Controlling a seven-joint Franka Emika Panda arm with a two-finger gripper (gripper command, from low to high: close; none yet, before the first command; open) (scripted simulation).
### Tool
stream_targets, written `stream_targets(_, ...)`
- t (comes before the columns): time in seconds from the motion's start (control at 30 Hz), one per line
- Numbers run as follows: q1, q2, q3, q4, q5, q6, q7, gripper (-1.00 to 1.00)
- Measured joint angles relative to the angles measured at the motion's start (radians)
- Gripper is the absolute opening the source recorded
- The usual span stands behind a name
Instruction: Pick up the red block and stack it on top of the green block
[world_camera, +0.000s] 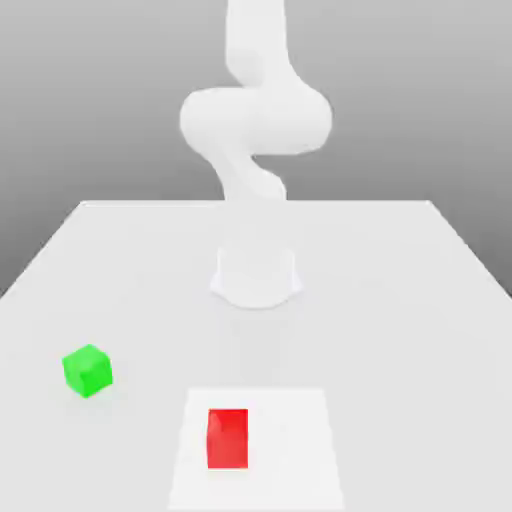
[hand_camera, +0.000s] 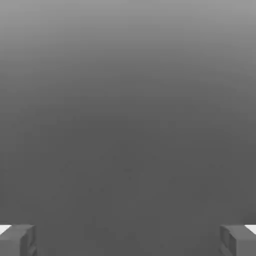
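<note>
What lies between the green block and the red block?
In the exterior view, only bare tabletop and part of the white mat separate the green block from the red block.

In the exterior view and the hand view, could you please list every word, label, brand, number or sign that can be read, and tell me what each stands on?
There are none: no text can be read on the red block, the green block, the arm or the table.
</note>
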Motion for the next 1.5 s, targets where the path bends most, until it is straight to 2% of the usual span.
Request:
stream_targets(0.7,-0.008,0.767,-0.062,-0.312,0.016,0.390,-0.103,0.00)
stream_targets(0.9,-0.026,0.985,-0.037,-0.297,0.054,0.564,-0.135,0.00)
stream_targets(0.93,-0.029,1.005,-0.033,-0.294,0.058,0.581,-0.138,-1.00)
stream_targets(1.17,-0.030,1.003,-0.032,-0.295,0.054,0.579,-0.135,-1.00)
stream_targets(1.33,-0.021,0.844,-0.049,-0.318,0.022,0.444,-0.111,-1.00)
stream_targets(1.4,-0.059,0.788,-0.079,-0.336,0.007,0.407,-0.129,-1.00)
stream_targets(1.5,-0.190,0.724,-0.135,-0.371,-0.022,0.378,-0.186,-1.00)
